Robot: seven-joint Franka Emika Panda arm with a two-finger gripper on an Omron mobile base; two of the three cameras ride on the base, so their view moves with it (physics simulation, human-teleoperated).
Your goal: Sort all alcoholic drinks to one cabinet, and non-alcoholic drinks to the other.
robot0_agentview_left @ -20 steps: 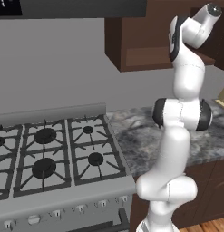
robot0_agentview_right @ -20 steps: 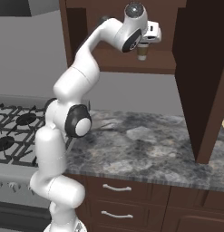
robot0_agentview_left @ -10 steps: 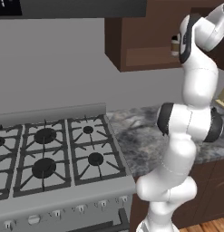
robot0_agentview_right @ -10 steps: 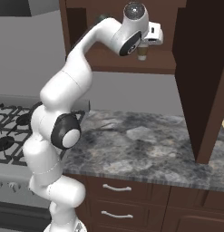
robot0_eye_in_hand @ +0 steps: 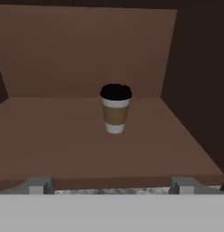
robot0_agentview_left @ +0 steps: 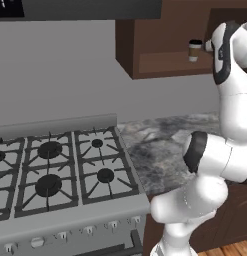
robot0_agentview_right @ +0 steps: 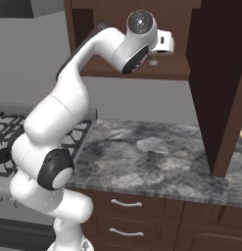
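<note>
Fingers (robot0_eye_in_hand: 113,186) spread, released; tapered paper coffee cup (robot0_eye_in_hand: 115,108), dark-lidded, upright on smooth brown cabinet shelf (robot0_eye_in_hand: 50,145).

light: even, flat | shadows: faint | glare: none | focus: hand view soft, dim

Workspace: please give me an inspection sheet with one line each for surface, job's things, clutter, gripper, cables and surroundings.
Surface: grey marbled counter, nothing on the part in view.
Job's things: coffee cup stands upright on the floor of the open cabinet, apart from its walls; bottles and can: nothing seen.
Clutter: tan object partly in view at the right edge, behind the open cabinet door.
Gripper: gripper open, level with the cabinet's front edge, short of the cup, holding nothing.
Cables: nothing seen.
Surroundings: gas stove left of the counter, range hood above it, open cabinet door at the right, drawers below the counter.
</note>
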